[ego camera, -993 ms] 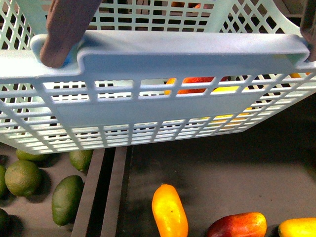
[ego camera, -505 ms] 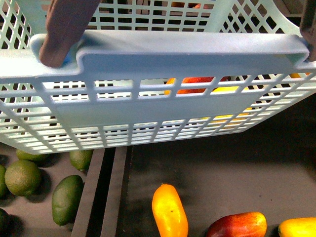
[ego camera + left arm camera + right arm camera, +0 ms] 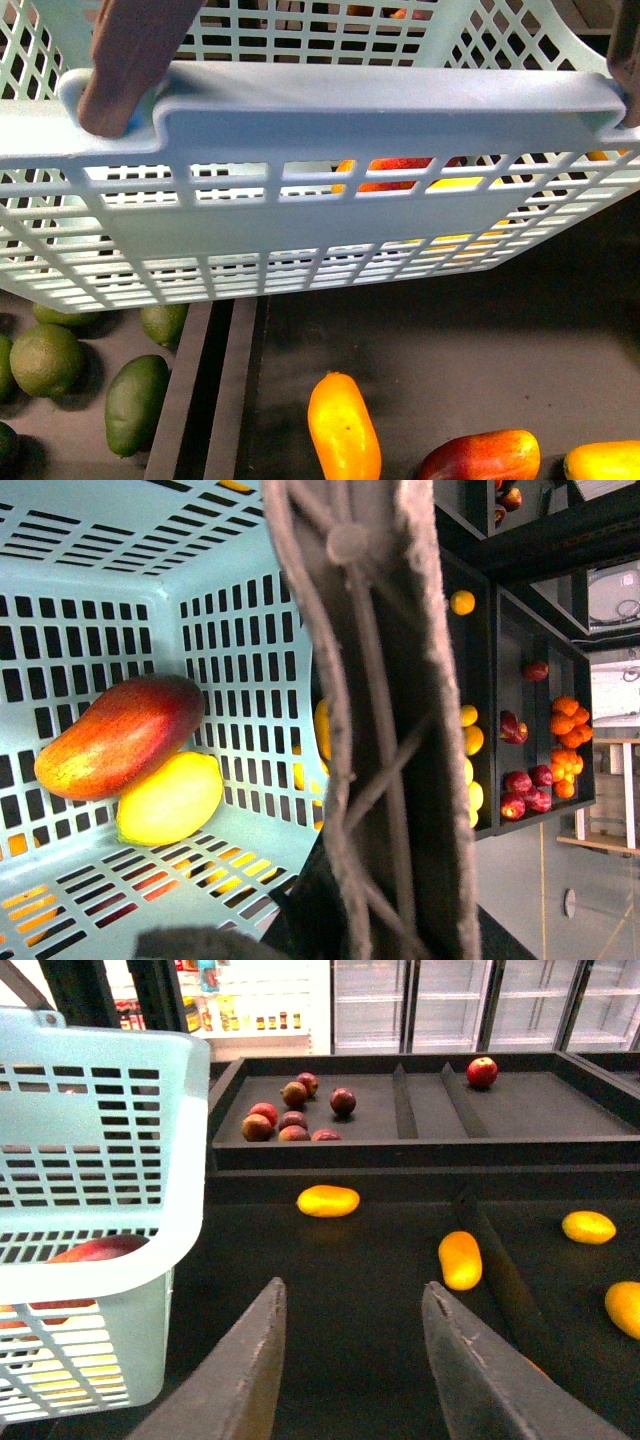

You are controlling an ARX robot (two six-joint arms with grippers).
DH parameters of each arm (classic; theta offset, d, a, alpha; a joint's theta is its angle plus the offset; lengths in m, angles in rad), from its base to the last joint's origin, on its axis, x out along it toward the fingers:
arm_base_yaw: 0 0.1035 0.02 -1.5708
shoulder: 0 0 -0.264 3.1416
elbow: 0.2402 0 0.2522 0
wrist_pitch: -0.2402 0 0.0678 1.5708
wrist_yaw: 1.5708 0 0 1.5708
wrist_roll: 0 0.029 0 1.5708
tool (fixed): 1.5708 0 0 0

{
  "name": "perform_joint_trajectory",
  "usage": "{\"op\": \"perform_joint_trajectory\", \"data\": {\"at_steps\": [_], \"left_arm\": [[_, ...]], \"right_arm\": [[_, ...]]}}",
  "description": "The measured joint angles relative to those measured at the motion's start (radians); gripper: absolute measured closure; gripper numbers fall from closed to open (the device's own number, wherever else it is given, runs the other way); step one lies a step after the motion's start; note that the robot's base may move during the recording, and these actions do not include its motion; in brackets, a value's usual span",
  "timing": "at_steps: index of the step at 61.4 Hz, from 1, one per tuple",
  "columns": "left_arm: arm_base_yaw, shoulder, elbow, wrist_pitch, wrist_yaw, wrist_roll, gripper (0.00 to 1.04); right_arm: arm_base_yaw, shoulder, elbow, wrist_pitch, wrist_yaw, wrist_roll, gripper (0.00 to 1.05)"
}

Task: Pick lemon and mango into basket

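Fruit loaded: red-orange oval mango [image 3: 120, 735] and yellow lemon [image 3: 170, 800] lie touching in the turquoise slotted plastic basket [image 3: 90, 590]. Right gripper [image 3: 355, 1360] jaws spread, empty; left jaws closed on the basket's handle. Task judged complete; next, hold the basket steady.

one basket [image 3: 90, 540], one mango [image 3: 120, 735], one lemon [image 3: 170, 800]

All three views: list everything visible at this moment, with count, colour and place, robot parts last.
basket: one, light turquoise, fills upper front view, held above the dark shelf.
brown handle: one, at the basket's rim.
mango: one, red shading to orange, inside the basket.
lemon: one, yellow, inside the basket, touching the mango.
green fruits: about six, shelf compartment below the basket, left.
orange-yellow mango: one, shelf, centre.
red mango: one, shelf, right of it.
yellow mangoes: about four, dark tray in right wrist view.
dark red fruits: about seven, raised tray behind.
red apple: one, same tray, apart.
right gripper: open, empty.
left gripper: closed on the basket's handle.
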Motion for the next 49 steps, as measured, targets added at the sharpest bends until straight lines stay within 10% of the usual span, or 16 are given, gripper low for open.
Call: {"op": "perform_joint_trajectory", "data": {"at_steps": [22, 49], "left_arm": [[-0.005, 0.000, 0.000, 0.000, 0.000, 0.001, 1.00], [-0.004, 0.000, 0.000, 0.000, 0.002, -0.006, 1.00]], "right_arm": [[0.000, -0.001, 0.000, -0.002, 0.004, 0.000, 0.07], [0.000, -0.002, 0.000, -0.002, 0.003, 0.000, 0.09]]}}
